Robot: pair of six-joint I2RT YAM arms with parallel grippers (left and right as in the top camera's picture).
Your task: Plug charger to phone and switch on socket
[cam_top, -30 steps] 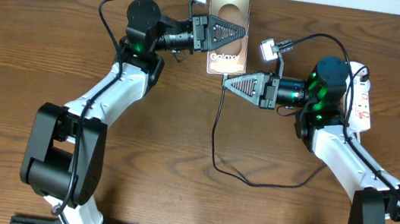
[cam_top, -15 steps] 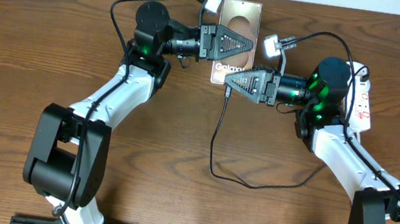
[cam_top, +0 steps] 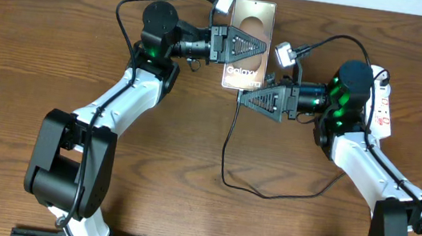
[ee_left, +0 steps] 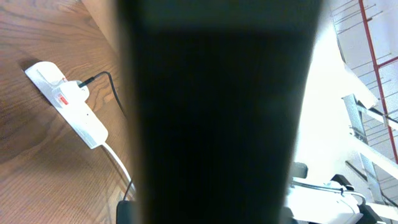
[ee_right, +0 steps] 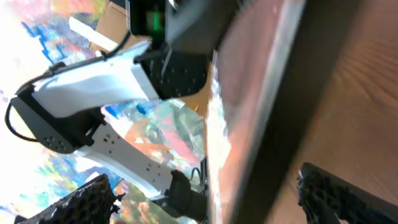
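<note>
A: Phone (cam_top: 248,44) at the table's (cam_top: 31,72) far edge, clamped in the left fingers (cam_top: 257,45). Right fingers (cam_top: 243,96) just below its lower edge, open around the charger (cam_top: 227,148) plug.

B: Room?

A: Bare wood toward the front, cable looping there. Socket (cam_top: 383,103) at the right edge, behind the right arm.

B: Wrist views?

A: Left wrist is mostly blacked out, but shows the socket. Right wrist shows the phone edge up close.

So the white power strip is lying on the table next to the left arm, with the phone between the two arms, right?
Not quite: the power strip lies beside the right arm, at the table's right edge, as the overhead view shows. The phone is indeed between the two arms.
</note>
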